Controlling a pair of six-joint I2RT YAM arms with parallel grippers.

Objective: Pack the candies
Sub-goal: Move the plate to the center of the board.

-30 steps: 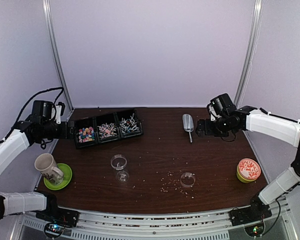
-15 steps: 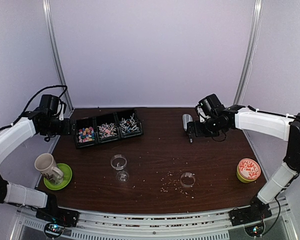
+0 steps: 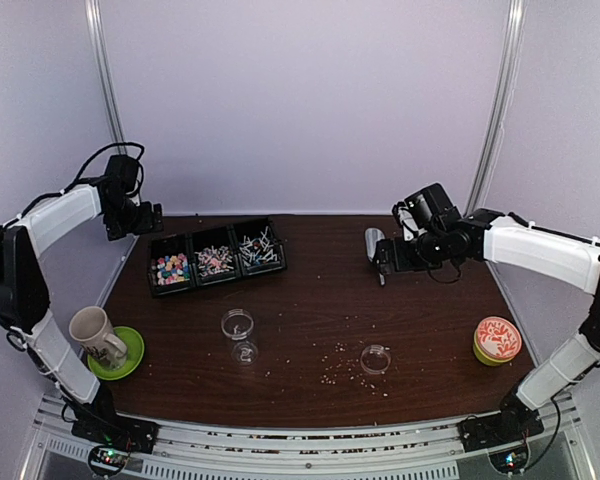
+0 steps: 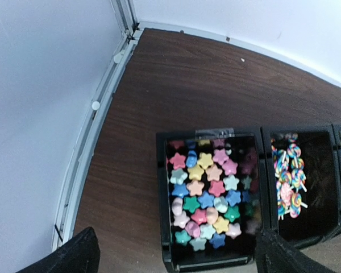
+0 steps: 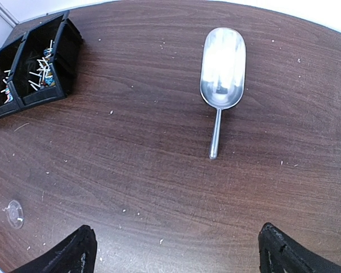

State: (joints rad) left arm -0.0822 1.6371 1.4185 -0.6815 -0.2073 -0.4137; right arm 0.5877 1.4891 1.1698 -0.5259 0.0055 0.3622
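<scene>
The right end effector [image 5: 176, 253], fingers apart, is hovering over the scoop [image 5: 222, 60] at upper centre; it should be straddling the thin handle squarely before closing. The left end effector [image 4: 173, 259], likewise apart, is hanging above the candies [image 4: 207, 199] in the tray [image 4: 162, 187], lower centre.

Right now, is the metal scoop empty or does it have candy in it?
Empty: the scoop shows only bare shiny metal in its bowl.

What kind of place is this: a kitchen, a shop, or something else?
Probably a robot test booth: plain white walls on metal posts enclose a brown table holding staged props such as a black tray of candies and a metal scoop.
</scene>
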